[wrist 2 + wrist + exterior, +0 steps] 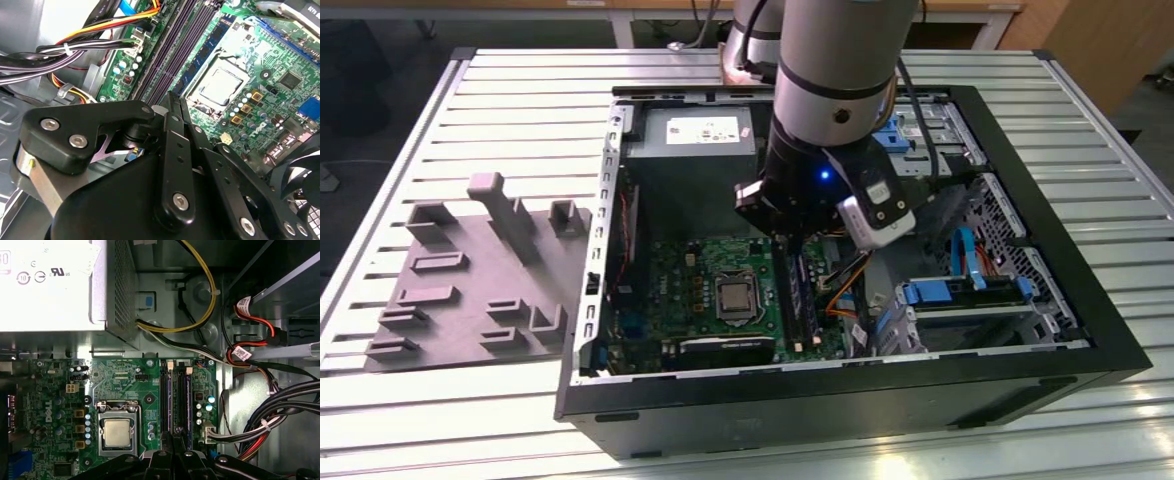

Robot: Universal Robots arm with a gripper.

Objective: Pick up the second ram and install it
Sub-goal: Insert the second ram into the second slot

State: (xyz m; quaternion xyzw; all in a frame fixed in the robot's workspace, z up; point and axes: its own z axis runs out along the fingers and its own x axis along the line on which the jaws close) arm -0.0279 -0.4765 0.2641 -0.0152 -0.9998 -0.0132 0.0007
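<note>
Gripper (790, 240) hangs inside one open case (1014, 180) at the exterior view's centre, over the motherboard (694, 285) slots (175, 395); its opening I cannot tell. Two rams stand below it. One grey fixture (467, 280) sits left.

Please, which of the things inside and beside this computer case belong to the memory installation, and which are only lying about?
Belonging to the job:
- end effector, low over the slots
- memory slots
- motherboard

Only lying about:
- power supply
- processor
- cable bundles
- grey fixture block, beside the case on the exterior view's left
</note>
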